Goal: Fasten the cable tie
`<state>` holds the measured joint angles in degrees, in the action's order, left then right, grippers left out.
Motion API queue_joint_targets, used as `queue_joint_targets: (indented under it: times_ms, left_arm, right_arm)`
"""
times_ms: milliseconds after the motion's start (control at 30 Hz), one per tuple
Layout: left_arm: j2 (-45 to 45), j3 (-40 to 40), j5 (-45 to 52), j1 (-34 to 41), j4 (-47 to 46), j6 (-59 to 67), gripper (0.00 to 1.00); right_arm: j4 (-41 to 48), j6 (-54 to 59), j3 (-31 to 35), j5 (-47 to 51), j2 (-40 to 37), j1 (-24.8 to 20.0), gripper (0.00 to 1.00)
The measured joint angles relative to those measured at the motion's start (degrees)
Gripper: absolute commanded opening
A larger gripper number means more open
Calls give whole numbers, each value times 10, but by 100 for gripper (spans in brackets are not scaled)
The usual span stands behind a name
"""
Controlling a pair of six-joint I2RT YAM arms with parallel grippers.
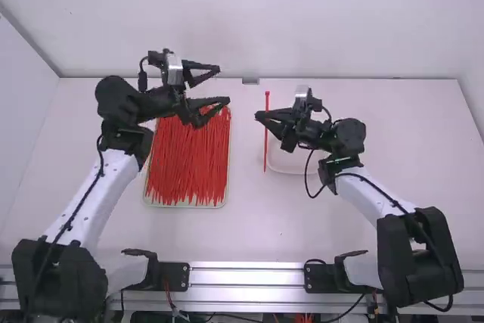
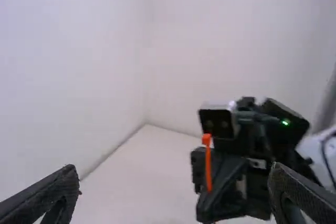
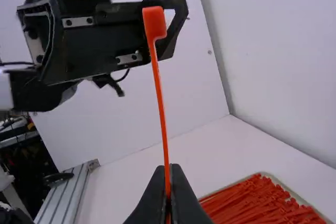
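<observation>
My right gripper (image 1: 262, 116) is shut on a single red cable tie (image 1: 265, 134) and holds it near the table's middle. In the right wrist view the tie (image 3: 159, 103) rises from the closed fingers (image 3: 157, 195) with its square head (image 3: 154, 22) at the far end. My left gripper (image 1: 221, 85) hangs open above the far end of the tray, its jaws wide apart and pointing toward the tie, a short gap away. The left wrist view shows the right gripper (image 2: 231, 182) with the tie (image 2: 207, 163) in front of it.
A tray (image 1: 185, 204) heaped with a great many red cable ties (image 1: 189, 153) lies left of centre, under the left arm. A faint clear dish edge (image 1: 291, 169) shows below the right gripper. Bare table spreads to the right and front.
</observation>
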<state>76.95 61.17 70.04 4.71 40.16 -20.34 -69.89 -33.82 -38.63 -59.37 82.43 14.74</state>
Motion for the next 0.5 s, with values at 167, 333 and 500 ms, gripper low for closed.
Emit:
queue_joint_targets:
  times_ms: [167,333,500]
  left_arm:
    - [47,35,72,12,9,9,85]
    - [94,41,142,20,70,2,81]
    - [103,41,158,38,74,-7,79]
  right_arm:
    - [1,-4,0,-4,0,12,0]
    - [2,-6,-17,-7,0,20,0]
    - [21,-4,-37,-7,0,25,0]
